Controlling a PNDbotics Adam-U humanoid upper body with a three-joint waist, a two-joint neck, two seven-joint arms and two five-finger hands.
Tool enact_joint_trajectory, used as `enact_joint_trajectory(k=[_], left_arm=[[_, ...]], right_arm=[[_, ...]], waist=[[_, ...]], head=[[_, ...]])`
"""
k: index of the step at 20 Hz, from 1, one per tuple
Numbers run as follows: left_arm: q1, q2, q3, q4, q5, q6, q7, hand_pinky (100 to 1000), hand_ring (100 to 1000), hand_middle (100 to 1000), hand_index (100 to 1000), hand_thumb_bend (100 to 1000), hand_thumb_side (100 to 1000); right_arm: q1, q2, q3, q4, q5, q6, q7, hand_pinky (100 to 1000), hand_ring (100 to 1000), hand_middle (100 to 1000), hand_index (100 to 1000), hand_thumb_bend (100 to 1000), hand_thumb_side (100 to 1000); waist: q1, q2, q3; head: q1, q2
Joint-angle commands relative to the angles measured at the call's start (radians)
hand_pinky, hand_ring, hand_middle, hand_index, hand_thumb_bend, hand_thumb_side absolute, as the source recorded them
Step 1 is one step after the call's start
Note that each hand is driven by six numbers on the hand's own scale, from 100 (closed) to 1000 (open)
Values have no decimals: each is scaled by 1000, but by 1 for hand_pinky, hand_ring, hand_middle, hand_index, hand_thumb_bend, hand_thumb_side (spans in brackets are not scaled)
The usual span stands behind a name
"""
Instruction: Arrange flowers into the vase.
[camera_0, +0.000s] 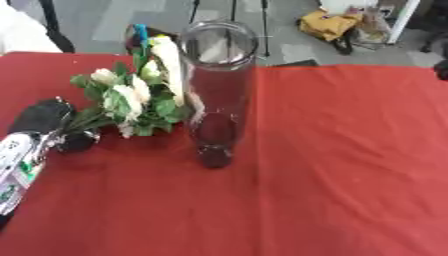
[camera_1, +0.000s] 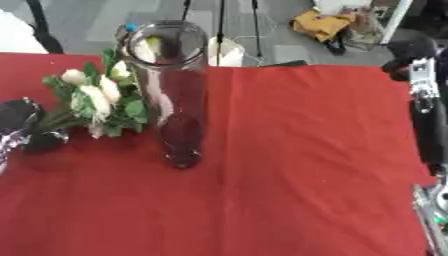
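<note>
Clearly the left hand (camera_0: 48, 122) is doing the work: it is coming in over the red tablecloth (camera_0: 350, 150) with its dark fingers curled round the stems of the flower bunch (camera_0: 131, 97), gripping low so that the white blooms and green leaves are fanning up and away from the hand toward the vase (camera_0: 217, 90). The tall clear glass vase is standing upright just beyond the blooms, on the side away from the hand, and the nearest leaves are lying against or just short of its wall; which of the two is hard to tell. Nothing is sitting inside the vase yet, so the placing step is not yet done. Holding the stems at their lower end is probably meant to leave the heads free, but the stems will need swinging round and lifting above the rim before they can go down. A tall, narrow vase is likely to tip if the bunch is knocking its side. The right arm (camera_1: 429, 115) is hanging at the right edge of the table, well apart from the working hand; whether that hand is open or closed cannot be told.
</note>
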Motion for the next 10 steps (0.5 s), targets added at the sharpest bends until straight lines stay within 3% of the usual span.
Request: enact_joint_trajectory(k=[1, 4, 7, 10], left_arm=[[-15, 23, 13, -20, 14, -1, 11, 100, 100, 100, 101, 182, 783], [-13, 30, 17, -46, 39, -2, 17, 100, 100, 100, 100, 183, 754], [-12, 37, 24, -72, 70, 15, 12, 100, 100, 100, 100, 251, 629], [-15, 38, 36, -98, 106, 40, 11, 100, 100, 100, 100, 204, 627]], right_arm=[[-9, -11, -8, -19, -9, 2, 0, 683, 789, 515, 721, 100, 1000], [-7, -11, -9, -19, -9, 2, 0, 683, 789, 515, 722, 100, 1000], [-5, -11, -9, -19, -10, 2, 0, 684, 789, 515, 722, 100, 1000], [-2, -9, -10, -19, -12, 2, -1, 684, 790, 514, 723, 100, 1000]], waist=[[3, -23, 1], [2, -26, 1], [3, -28, 2], [3, -30, 3]], head=[[0, -6], [-1, -5], [-1, -2], [-1, -2]])
